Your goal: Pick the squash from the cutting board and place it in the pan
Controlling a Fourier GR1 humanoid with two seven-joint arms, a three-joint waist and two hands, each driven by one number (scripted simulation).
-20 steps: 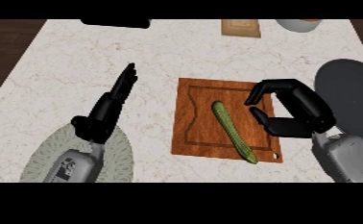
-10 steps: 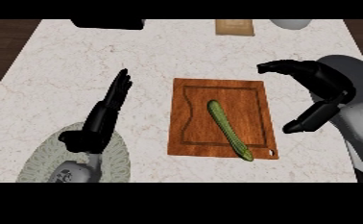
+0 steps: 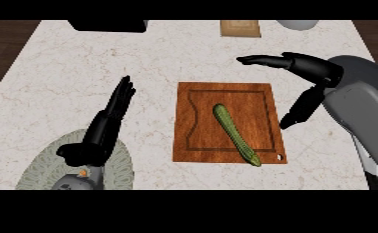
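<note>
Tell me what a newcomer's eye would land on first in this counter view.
First comes the long green squash, lying diagonally on the wooden cutting board at the middle of the pale counter. Next is the right hand at the view's right, spread open above and beside the board's right edge, holding nothing. The left hand lies at lower left with fingers straight, above a patterned plate.

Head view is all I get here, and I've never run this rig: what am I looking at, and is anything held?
You look down from the robot's head onto a pale counter. The black shapes are its two hands. The left hand rests open, fingers straight. The right hand hangs open at the right side of the wooden cutting board. The long green squash lies on the board, untouched. Nothing is held. A grey round shape sits at the right edge, mostly hidden by the right arm.
</note>
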